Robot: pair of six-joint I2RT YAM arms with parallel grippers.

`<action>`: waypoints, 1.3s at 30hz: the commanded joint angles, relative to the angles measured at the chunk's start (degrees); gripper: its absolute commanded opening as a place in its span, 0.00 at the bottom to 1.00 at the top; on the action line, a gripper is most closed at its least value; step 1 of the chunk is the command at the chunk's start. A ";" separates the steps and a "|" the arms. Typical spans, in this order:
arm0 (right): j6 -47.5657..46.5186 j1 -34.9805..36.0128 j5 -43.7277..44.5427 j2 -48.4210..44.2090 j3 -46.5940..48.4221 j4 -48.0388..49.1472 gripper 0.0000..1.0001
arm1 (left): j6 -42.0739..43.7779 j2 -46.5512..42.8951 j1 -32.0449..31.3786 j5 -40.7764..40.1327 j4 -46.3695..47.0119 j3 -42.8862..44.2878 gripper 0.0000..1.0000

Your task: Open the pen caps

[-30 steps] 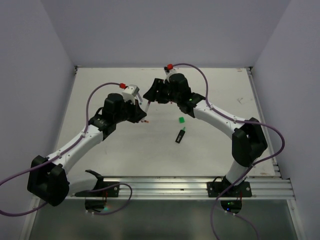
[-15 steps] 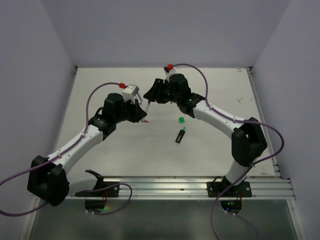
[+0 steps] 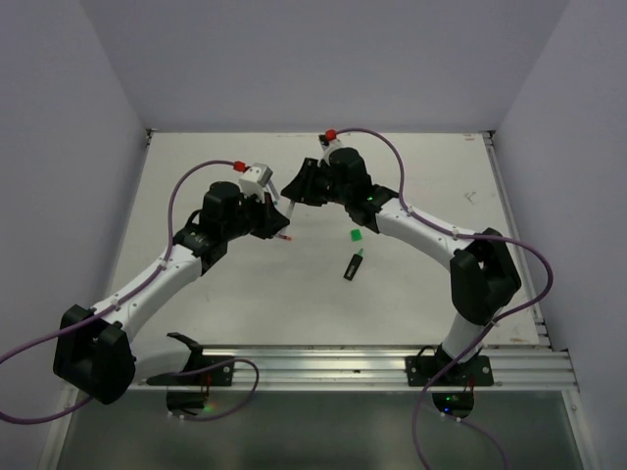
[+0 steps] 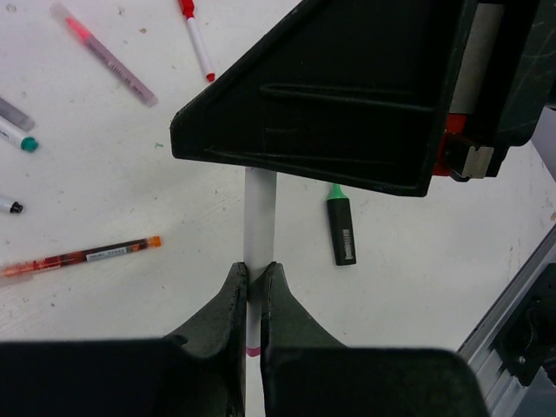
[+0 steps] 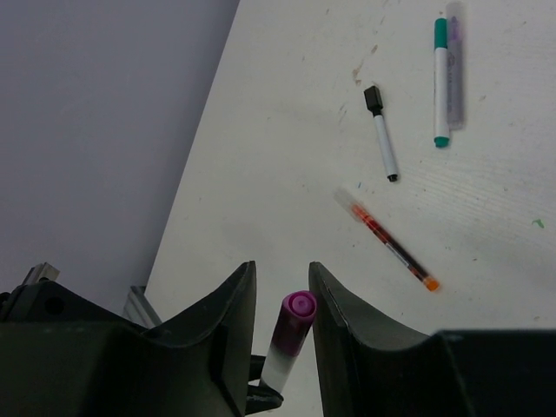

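No legible text anywhere. The green-and-black highlighter point(image 4: 342, 229) has a small white printed label, too small to read. The red-orange pen point(image 4: 82, 257) has a line of dark print along its barrel, illegible. The pale pink-tipped pen point(image 4: 109, 57) shows faint barrel markings, also unreadable.

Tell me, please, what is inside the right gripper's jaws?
A white pen with its magenta cap stands inside the open right gripper. Its lower barrel is hidden behind the fingers.
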 commanded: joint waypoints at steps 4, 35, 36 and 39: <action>0.92 0.33 0.21 -0.56 -0.90 3.01 0.30 | -0.67 -1.64 -0.28 1.66 2.64 0.68 0.00; -3.83 0.33 -9.81 -6.27 -6.17 9.52 0.00 | -7.61 -0.24 5.70 25.13 18.29 -6.61 0.58; -3.74 0.24 -9.89 -6.27 -6.26 9.87 0.00 | -7.79 -0.15 5.70 25.31 18.46 -6.70 0.55; -3.39 0.33 -9.81 -6.36 -6.26 10.30 0.00 | -8.14 0.11 5.70 25.66 18.82 -7.22 0.52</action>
